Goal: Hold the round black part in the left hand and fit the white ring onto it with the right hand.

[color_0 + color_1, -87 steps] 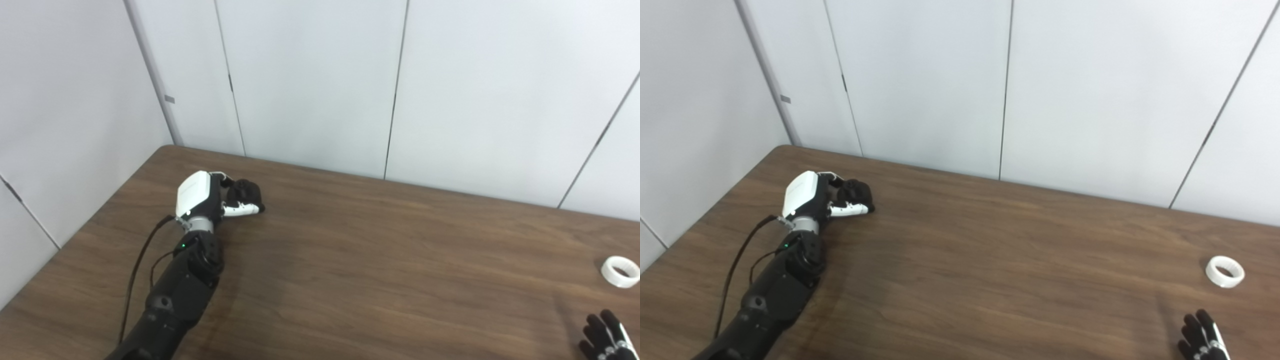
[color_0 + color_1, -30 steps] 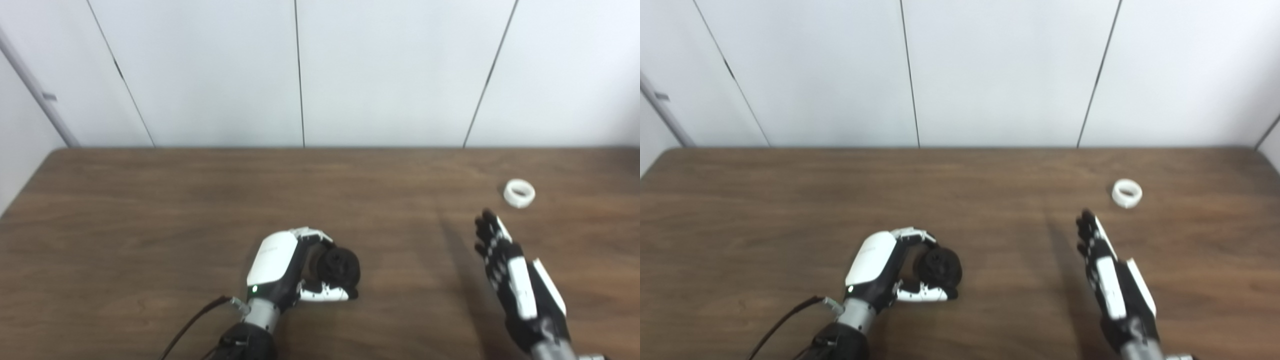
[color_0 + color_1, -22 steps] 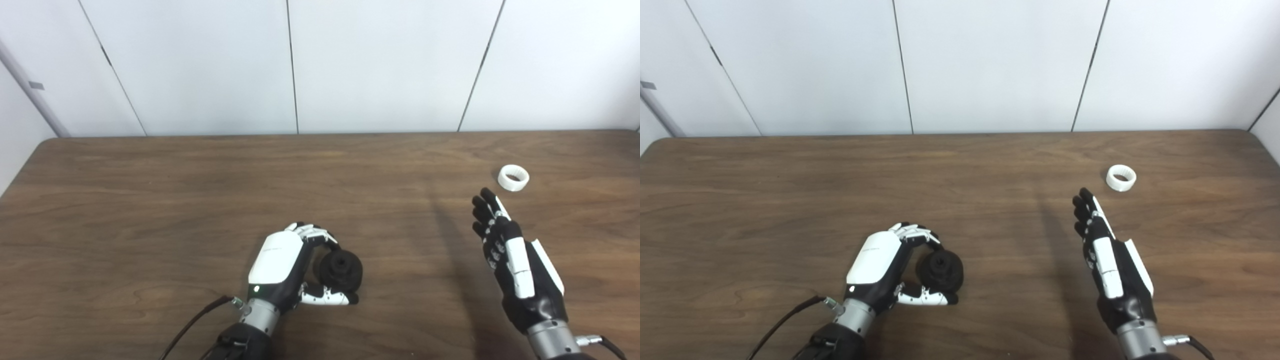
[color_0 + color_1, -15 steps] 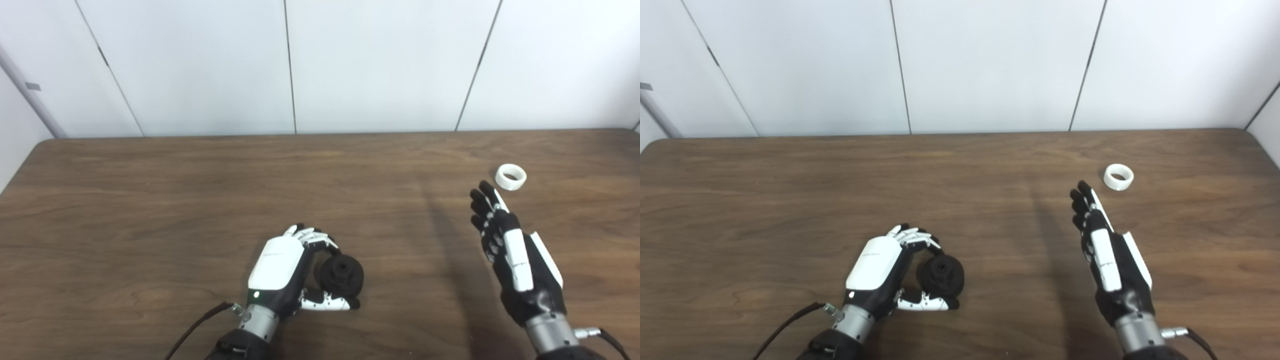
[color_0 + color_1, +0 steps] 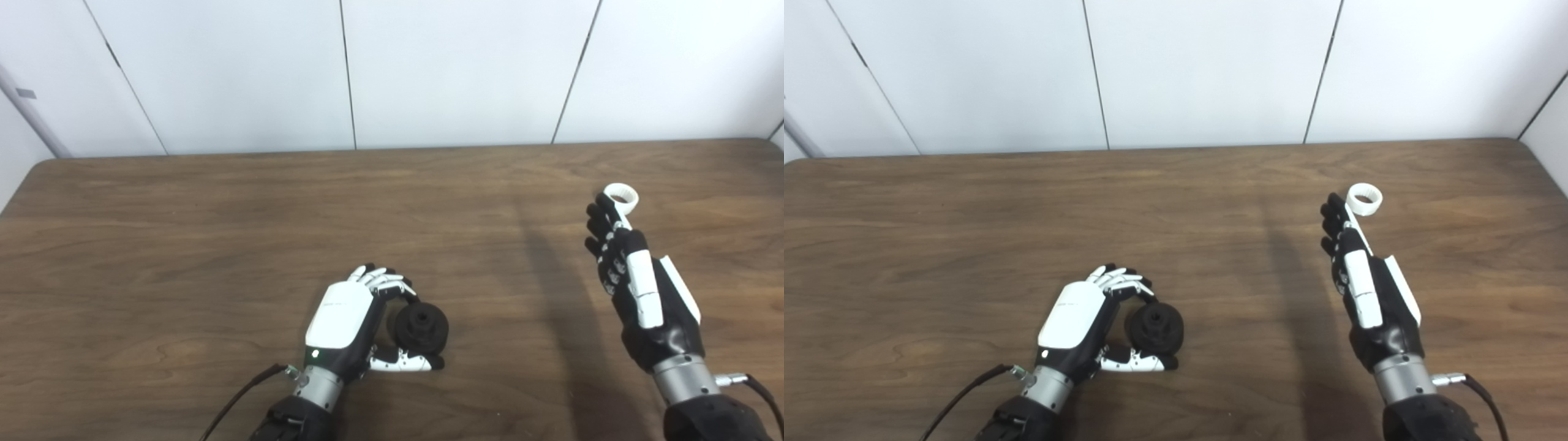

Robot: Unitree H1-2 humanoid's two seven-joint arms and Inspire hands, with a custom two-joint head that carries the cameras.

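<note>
Left robot hand [image 5: 346,321] curls around the ridged round black part [image 5: 421,327] on the wood-grain table [image 5: 184,245], bare tabletop beyond. Right robot hand [image 5: 637,278], fingers straight, empty; the smooth white ring [image 5: 621,198] lies at its fingertips.

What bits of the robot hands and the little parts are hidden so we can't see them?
- Right hand palm: both eye views show its thumb side, so whether its fingertips touch the white ring cannot be told.
- White ring: its near edge sits behind those fingertips.
- Round black part: its underside is out of view.
- Both forearms: cut off by the bottom edge.
</note>
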